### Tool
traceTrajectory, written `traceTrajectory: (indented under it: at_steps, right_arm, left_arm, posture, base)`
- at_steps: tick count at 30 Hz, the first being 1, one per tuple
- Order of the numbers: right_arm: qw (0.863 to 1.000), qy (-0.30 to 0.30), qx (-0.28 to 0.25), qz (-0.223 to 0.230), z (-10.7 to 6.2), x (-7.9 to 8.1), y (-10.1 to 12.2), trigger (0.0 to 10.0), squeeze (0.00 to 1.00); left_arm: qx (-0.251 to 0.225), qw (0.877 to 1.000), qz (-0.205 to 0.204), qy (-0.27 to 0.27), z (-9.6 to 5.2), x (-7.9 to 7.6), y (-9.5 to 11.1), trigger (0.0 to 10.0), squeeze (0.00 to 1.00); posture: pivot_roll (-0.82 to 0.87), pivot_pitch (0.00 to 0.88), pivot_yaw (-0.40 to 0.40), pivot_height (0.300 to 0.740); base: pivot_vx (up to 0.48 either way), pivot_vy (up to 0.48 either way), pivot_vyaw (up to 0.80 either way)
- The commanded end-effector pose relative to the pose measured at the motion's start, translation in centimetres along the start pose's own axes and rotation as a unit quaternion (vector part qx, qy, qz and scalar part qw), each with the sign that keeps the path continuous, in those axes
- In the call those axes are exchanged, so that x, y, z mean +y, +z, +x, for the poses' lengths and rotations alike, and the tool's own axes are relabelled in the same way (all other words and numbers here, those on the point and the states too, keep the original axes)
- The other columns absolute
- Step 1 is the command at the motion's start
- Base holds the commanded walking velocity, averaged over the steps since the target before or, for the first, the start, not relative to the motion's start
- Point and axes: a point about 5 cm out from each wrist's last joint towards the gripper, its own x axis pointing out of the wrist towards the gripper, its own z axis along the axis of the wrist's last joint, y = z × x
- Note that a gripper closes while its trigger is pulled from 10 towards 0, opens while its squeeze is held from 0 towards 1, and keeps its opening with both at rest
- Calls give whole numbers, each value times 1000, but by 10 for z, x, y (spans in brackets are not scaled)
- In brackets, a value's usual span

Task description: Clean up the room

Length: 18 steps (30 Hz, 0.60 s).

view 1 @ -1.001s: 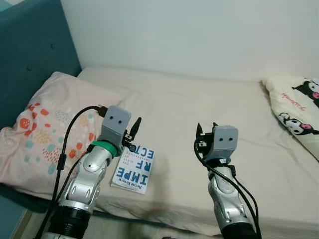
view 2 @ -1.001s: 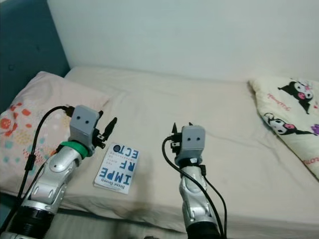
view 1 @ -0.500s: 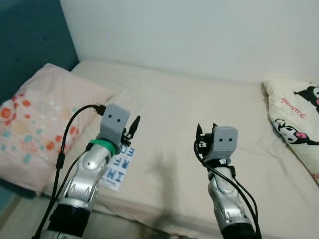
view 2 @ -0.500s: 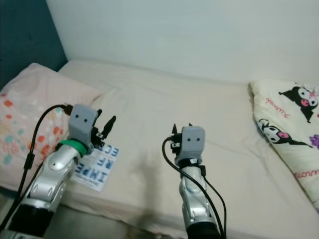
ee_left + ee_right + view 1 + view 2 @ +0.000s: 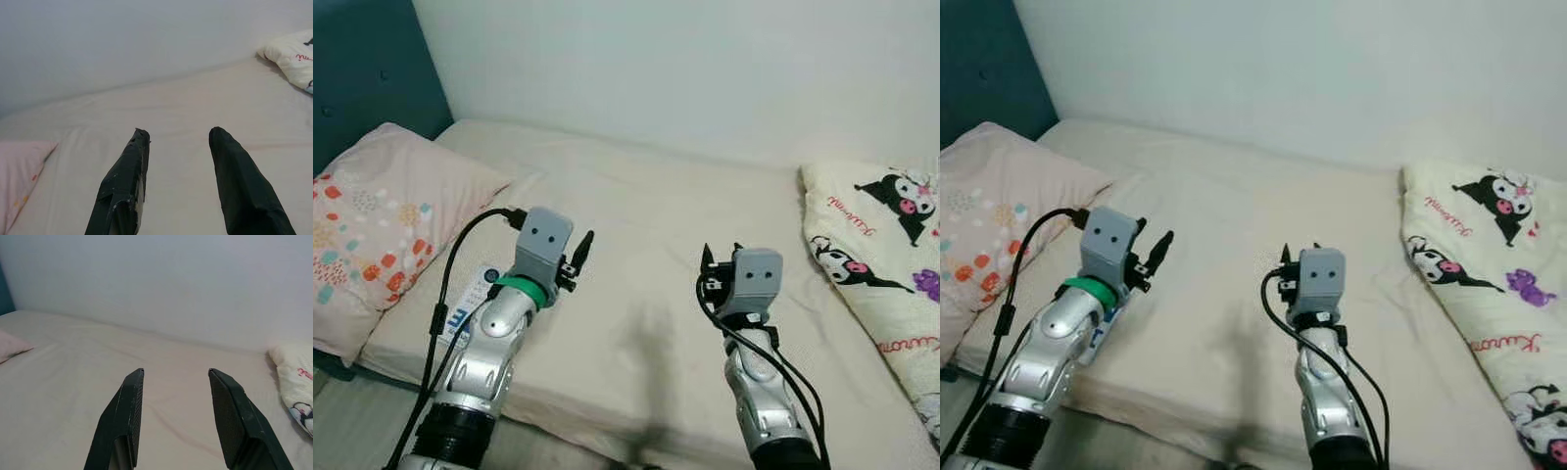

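Observation:
A white book with blue letters [image 5: 468,305] lies near the bed's front edge, mostly hidden under my left forearm. My left gripper [image 5: 579,250] is raised over the beige sheet [image 5: 656,225], to the right of the book and not touching it. In the left wrist view its fingers [image 5: 128,166] stand open with only bare sheet between them. My right gripper [image 5: 720,260] hovers above the middle of the bed, and its fingers [image 5: 128,404] are open and hold nothing.
A pink dotted pillow [image 5: 382,215] lies at the head of the bed on the left, against a teal headboard [image 5: 362,69]. A cream blanket with cartoon prints [image 5: 886,274] is heaped on the right. A white wall [image 5: 705,69] runs behind the bed.
The camera has swung right: pillow and book slid left in view, and more of the blanket shows. The book is now mostly covered by my left arm. Both arms keep their pose.

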Motion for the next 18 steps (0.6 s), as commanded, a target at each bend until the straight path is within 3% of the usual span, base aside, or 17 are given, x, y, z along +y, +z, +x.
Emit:
traceTrajectory:
  at_steps: [1,10,18]
  right_arm:
    - [1000,1,7,6,-2,3,-3,10000,0]
    - [1000,0,7,8,-2,4,-3,10000,0]
    - [1000,-1,8,7,-3,4,-4,10000,0]
  left_arm:
    - [19,1000,-6,5,-1,3,-6,10000,0]
    - [20,1000,1,6,0,4,-6,10000,0]
    - [8,1000,5,8,-1,4,-3,10000,0]
  posture:
    - [-34,3,51,740]
    - [-36,5,54,740]
    - [-36,8,57,740]
  base:
    - [0,480,0]
    - [0,480,0]
    - [0,0,0]
